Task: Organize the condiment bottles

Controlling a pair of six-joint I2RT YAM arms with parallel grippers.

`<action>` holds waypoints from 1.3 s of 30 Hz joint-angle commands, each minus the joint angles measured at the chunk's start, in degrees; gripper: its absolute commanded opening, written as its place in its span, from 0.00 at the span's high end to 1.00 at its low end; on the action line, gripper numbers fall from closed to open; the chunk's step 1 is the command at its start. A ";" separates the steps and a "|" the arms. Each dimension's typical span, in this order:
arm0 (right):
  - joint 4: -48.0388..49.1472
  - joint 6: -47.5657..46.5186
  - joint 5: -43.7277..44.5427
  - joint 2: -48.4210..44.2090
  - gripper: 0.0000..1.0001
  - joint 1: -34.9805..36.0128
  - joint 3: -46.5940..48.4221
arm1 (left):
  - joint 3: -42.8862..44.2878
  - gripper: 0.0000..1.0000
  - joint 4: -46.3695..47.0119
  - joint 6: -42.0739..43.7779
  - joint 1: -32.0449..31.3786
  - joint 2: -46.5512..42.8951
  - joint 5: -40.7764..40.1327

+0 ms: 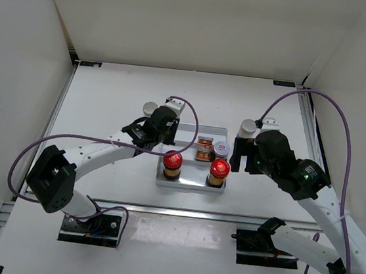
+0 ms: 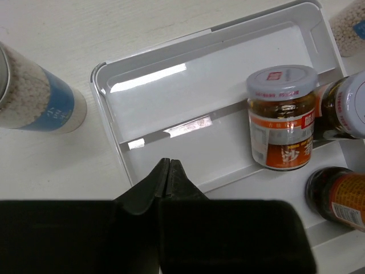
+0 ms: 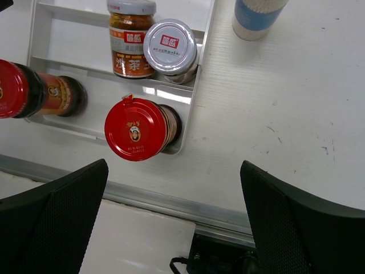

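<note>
Six condiment jars, one white stepped tray (image 1: 195, 133), two arms.

**Red-capped amber jars, two.** The left red-capped jar (image 1: 173, 159) and the right red-capped jar (image 1: 219, 168) stand upright on the tray's near step, one at each end and well apart. The right one's cap carries a small round gold emblem, and its lettering is too small to read.

**Short silver-lidded jars, two.** The left short jar (image 1: 204, 146) and the right short jar (image 1: 221, 147) stand just beside each other on the middle step, toward the right. Each lid bears a red patch with white Chinese characters. The orange-and-white body label of the left short jar is also Chinese, with the character 茶 legible in the right wrist view.

**Tall silver-capped jars, two.** Both hold pale granules behind blue-and-white labels whose print cannot be read. The left tall jar (image 1: 150, 109) stands on the table (image 1: 108, 95) just off the tray's far left corner. The right tall jar (image 1: 247, 126) stands on the table off its far right corner. Both are outside the tray.

**Left gripper** (image 2: 169, 164): fingers pressed together, grasping nothing, poised over the tray's left edge.

**Right gripper** (image 3: 174, 171): fingers spread wide, holding nothing, above the table by the tray's near right corner, close to the right red-capped jar.
</note>
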 commanded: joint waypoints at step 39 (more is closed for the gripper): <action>-1.24 1.51 0.33 -4.29 0.00 0.28 -5.32 | 21.96 0.14 -0.19 -6.25 0.14 24.27 31.18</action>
